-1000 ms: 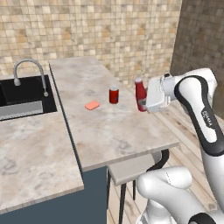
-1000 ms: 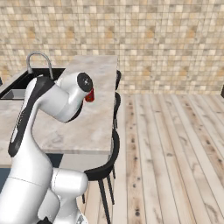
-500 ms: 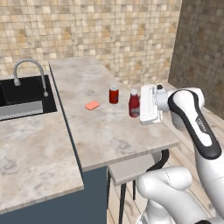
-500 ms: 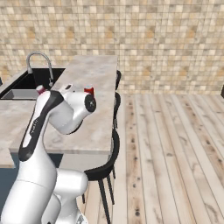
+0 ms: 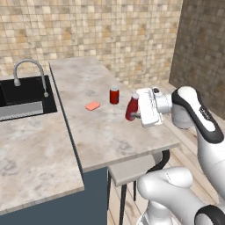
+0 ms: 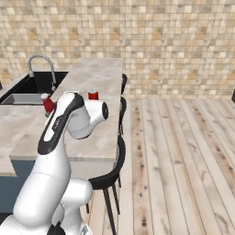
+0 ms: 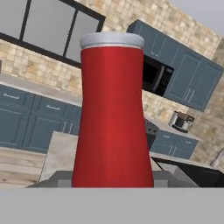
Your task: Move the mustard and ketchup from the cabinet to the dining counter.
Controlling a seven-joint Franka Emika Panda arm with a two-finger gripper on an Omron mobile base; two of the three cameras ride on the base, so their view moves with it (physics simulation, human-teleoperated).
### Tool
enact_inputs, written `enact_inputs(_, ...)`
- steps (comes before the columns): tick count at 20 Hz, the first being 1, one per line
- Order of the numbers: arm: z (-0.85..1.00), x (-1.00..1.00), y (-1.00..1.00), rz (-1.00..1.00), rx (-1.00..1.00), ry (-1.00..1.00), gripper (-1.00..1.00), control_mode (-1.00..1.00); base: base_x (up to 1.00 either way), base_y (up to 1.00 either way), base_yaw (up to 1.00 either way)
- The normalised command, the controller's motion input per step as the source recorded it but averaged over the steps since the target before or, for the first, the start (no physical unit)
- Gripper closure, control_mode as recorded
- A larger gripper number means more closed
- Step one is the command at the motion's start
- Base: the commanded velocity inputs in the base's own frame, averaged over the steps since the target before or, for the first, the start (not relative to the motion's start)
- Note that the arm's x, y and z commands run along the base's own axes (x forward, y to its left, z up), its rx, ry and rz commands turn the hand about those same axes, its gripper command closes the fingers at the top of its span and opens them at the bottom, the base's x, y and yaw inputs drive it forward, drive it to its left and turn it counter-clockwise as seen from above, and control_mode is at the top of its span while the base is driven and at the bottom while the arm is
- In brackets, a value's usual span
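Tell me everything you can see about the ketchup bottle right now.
The ketchup is a slim, glossy red bottle, plastic by its look, with a narrowing neck and pale cap. It stands slightly tilted, held in the gripper over the dining counter, right of the small red can. Whether its base touches the counter cannot be told.

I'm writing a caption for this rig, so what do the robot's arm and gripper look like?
The arm is built of glossy white rounded segments with dark grey to black bands at the joints. It ends in a boxy white gripper body. A bulbous white base sits below. No cables are visible.
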Motion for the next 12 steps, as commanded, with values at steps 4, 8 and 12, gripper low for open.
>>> enact_inputs(4, -0.09, 0.15, 0.00, 0.11, 0.00, 0.12, 1.00, -1.00, 0.00, 0.00, 0.00)
enact_inputs(8, -0.13, 0.25, 0.03, 0.07, 0.00, 0.12, 1.00, -1.00, 0.00, 0.00, 0.00)
enact_inputs(12, -0.17, 0.32, 0.08, 0.05, 0.01, 0.08, 1.00, -1.00, 0.00, 0.00, 0.00)
